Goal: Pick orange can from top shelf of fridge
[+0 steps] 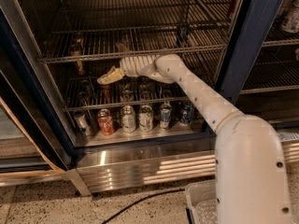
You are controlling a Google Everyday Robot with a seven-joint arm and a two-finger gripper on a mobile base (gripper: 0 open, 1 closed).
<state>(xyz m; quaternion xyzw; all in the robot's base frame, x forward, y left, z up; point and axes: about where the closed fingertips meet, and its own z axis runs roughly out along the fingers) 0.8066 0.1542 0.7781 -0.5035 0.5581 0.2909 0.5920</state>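
Observation:
The fridge (pixel 247 41) stands with its glass door swung open at the left. The orange can (pixel 76 49) stands upright at the left beneath the top shelf (pixel 154 41), a chrome wire rack. My gripper (pixel 110 75) reaches into the fridge from the right. It is just below the rack's front bar, about level with the can and to its right, not touching it. My white arm (pixel 196 92) runs from the lower right up to it.
More cans show through the middle rack (pixel 135 101). On the fridge floor stand a silver can (pixel 81 120), a red can (pixel 105 121), white-and-green cans (pixel 128 118) and blue cans (pixel 165 115). A white bin (pixel 201 204) and a black cable (pixel 140 202) are on the floor.

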